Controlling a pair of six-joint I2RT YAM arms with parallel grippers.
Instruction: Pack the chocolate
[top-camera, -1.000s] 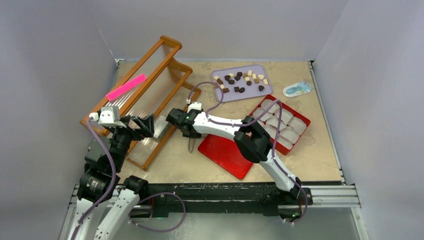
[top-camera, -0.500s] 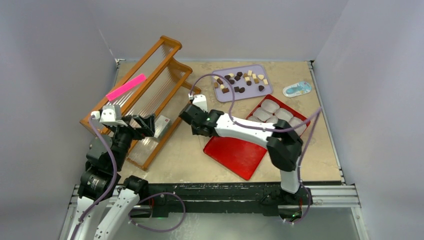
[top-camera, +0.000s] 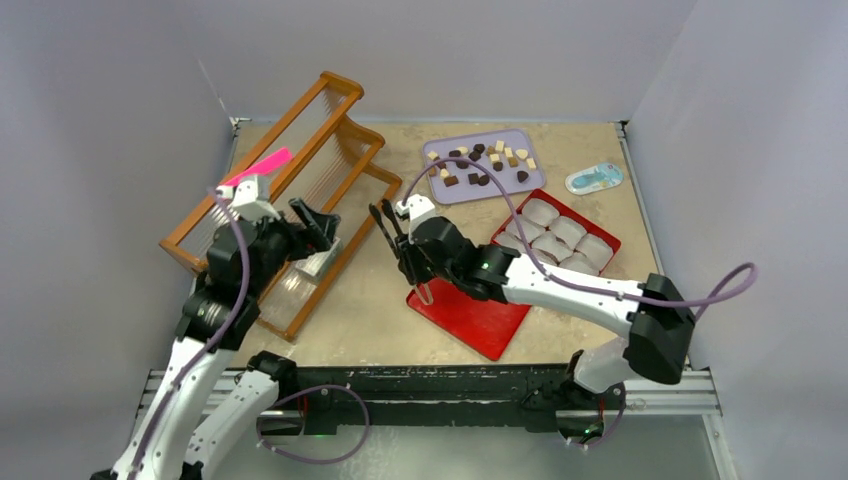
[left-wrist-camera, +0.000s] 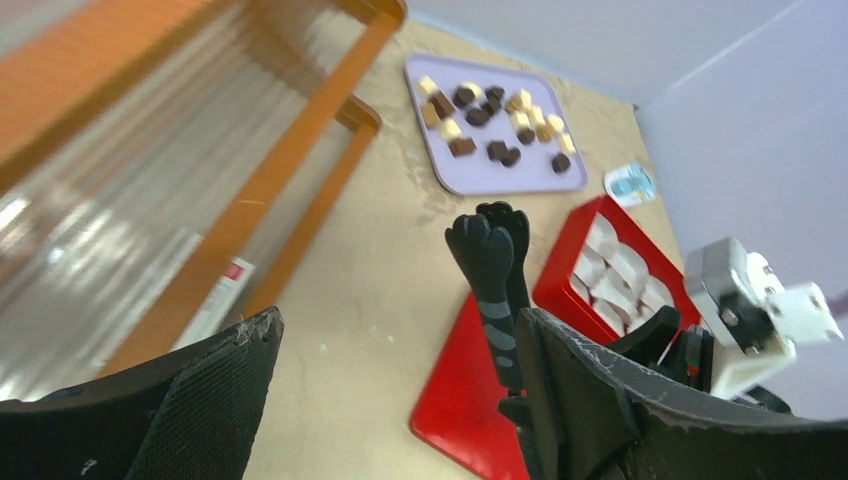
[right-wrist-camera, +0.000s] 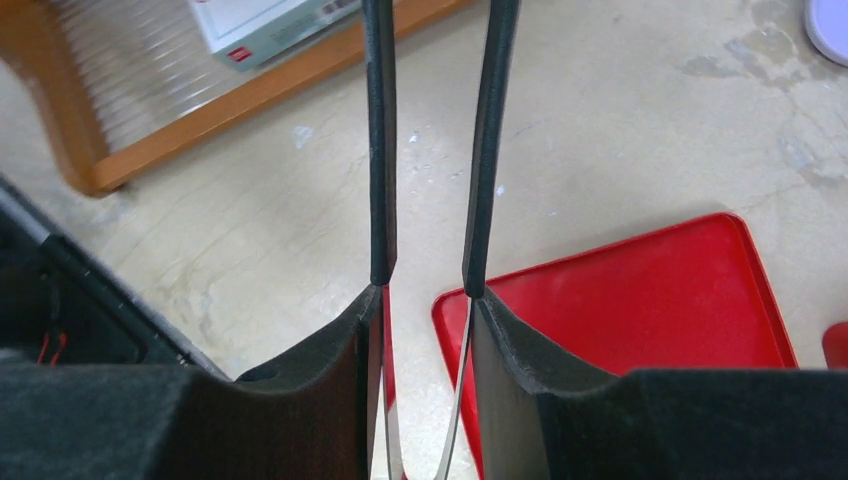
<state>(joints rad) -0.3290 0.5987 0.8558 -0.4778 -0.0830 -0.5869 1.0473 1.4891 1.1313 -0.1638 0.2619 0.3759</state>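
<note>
The chocolate (top-camera: 480, 160), several dark brown, mid-brown and cream pieces, lies on a lilac tray (top-camera: 500, 188) at the far middle; it also shows in the left wrist view (left-wrist-camera: 490, 120). My right gripper (top-camera: 412, 264) (right-wrist-camera: 425, 300) is shut on a pair of black-tipped tongs (top-camera: 390, 225) (right-wrist-camera: 380, 150), held above the left corner of the flat red lid (top-camera: 470, 312) (right-wrist-camera: 640, 300). The tongs' tips stand slightly apart and hold nothing. The red box (top-camera: 608, 262) of white cups lies to the right. My left gripper (top-camera: 318, 225) (left-wrist-camera: 400, 330) is open and empty beside the rack.
An orange wooden rack (top-camera: 290, 190) fills the far left, with a pink strip (top-camera: 255, 170) on it and a white labelled box (top-camera: 318, 258) in it. A small blue-and-white object (top-camera: 594, 178) lies at the far right. The tongs (left-wrist-camera: 490, 270) stand close in front of my left gripper.
My right arm has risen with the tongs, which turned so their black tips now point away from the near edge. My left arm shifted right.
</note>
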